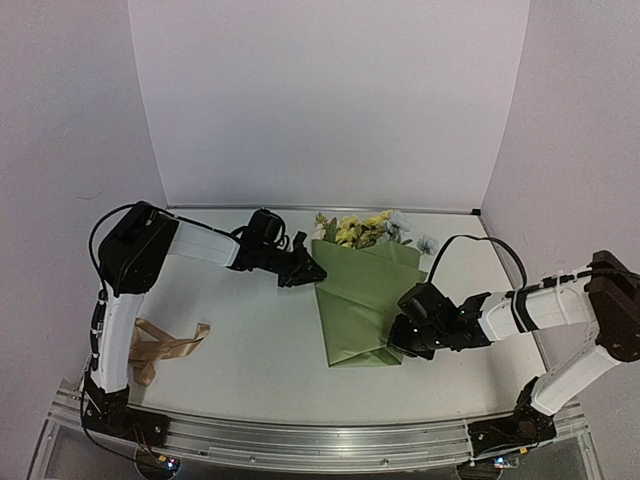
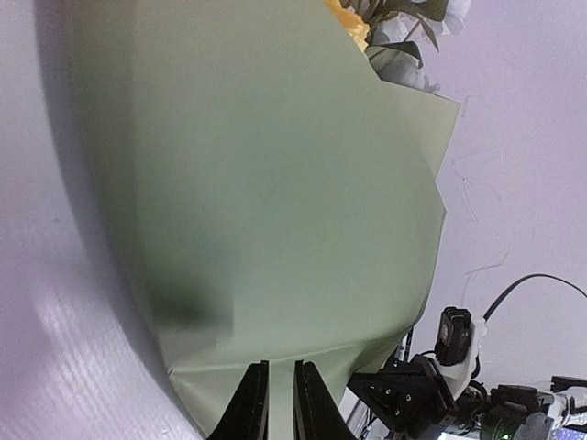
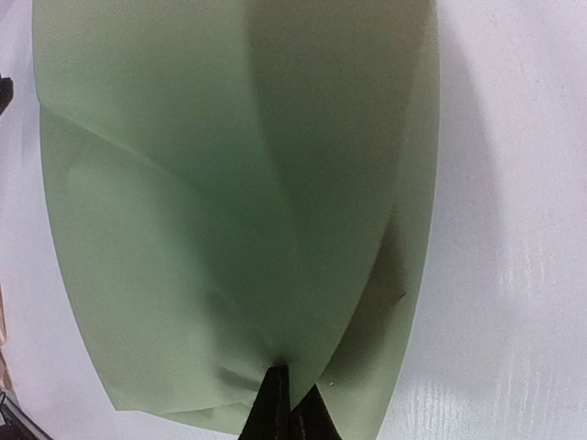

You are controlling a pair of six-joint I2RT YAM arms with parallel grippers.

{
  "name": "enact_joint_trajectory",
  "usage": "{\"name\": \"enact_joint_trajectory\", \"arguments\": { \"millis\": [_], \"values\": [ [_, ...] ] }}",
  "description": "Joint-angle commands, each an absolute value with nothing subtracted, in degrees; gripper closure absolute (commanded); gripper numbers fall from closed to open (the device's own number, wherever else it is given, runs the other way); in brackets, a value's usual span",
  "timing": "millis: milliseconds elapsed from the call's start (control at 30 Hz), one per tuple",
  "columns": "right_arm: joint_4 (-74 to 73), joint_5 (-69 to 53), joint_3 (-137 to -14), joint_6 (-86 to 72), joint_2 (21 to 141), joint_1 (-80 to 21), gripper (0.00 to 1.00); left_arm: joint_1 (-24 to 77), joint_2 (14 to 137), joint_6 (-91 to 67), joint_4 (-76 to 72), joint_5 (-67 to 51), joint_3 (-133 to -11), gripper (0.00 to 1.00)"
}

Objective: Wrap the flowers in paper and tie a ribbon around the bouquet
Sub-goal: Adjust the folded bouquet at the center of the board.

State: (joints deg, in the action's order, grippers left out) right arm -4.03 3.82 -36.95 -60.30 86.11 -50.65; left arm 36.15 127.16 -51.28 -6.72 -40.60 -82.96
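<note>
The bouquet lies on the white table: yellow and pale flowers (image 1: 362, 230) stick out of the far end of a cone of olive-green paper (image 1: 362, 300). My left gripper (image 1: 300, 271) is at the paper's upper left edge. In the left wrist view its fingers (image 2: 280, 367) stand a narrow gap apart, astride the paper's (image 2: 257, 183) folded edge, with a yellow bloom (image 2: 353, 23) at the top. My right gripper (image 1: 404, 337) is at the cone's lower right, shut on the paper (image 3: 229, 183), which puckers at its closed tips (image 3: 281, 374). The tan ribbon (image 1: 165, 345) lies loose at the near left.
White walls enclose the table on three sides. The left arm's base (image 1: 105, 400) rises right beside the ribbon. A metal rail (image 1: 320, 440) runs along the near edge. The right arm (image 2: 440, 367) shows beyond the paper in the left wrist view.
</note>
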Motion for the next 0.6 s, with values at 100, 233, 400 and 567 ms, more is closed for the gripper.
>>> {"name": "enact_joint_trajectory", "arguments": {
  "millis": [100,233,400,567],
  "values": [
    [-5.8,9.8,-36.1,-62.5,84.2,-51.1,1.00,37.3,134.9,-53.4,-9.0,-42.2,-91.0,0.89],
    [-5.6,9.2,-36.4,-62.7,86.1,-51.4,1.00,37.5,136.1,-52.6,-7.5,-42.5,-93.7,0.88],
    [-5.4,9.0,-36.1,-63.1,86.5,-51.6,1.00,37.5,130.6,-50.7,-6.7,-41.8,-91.2,0.78],
    [-5.4,8.2,-36.2,-62.9,85.3,-51.6,1.00,40.1,121.7,-50.7,-7.1,-41.0,-85.7,0.73]
  ]
}}
